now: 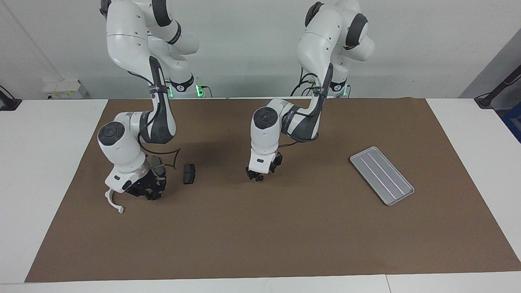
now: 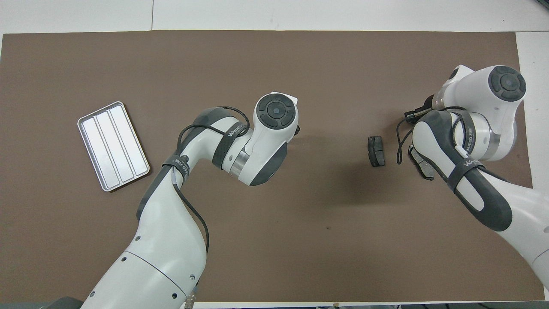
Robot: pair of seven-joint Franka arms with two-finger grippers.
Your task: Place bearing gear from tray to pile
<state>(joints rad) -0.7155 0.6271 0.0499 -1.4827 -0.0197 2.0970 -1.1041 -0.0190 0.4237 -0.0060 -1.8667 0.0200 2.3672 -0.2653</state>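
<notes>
Left gripper (image 1: 256,176): hangs over the bare mat mid-table, jaws opening wide.
Right gripper (image 1: 147,192): low over the pile at the right arm's end; whether its jaws are spread or pressed together cannot be told.
Pile: white curved bracket (image 1: 114,202) beside that gripper; one dark pad (image 1: 189,173) lies apart, another pad (image 2: 421,163) partly under the arm.
Tray (image 1: 381,175): beside the left arm, nothing in it.
Writing: arm straps carry lettering, not clearly legible.

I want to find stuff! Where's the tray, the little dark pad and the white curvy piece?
tray (image 1: 381,175), facing view, middle of its ridged floor.
dark pad (image 1: 189,173), facing view, its middle.
white curvy piece (image 1: 112,202), facing view, its curved band.
</notes>
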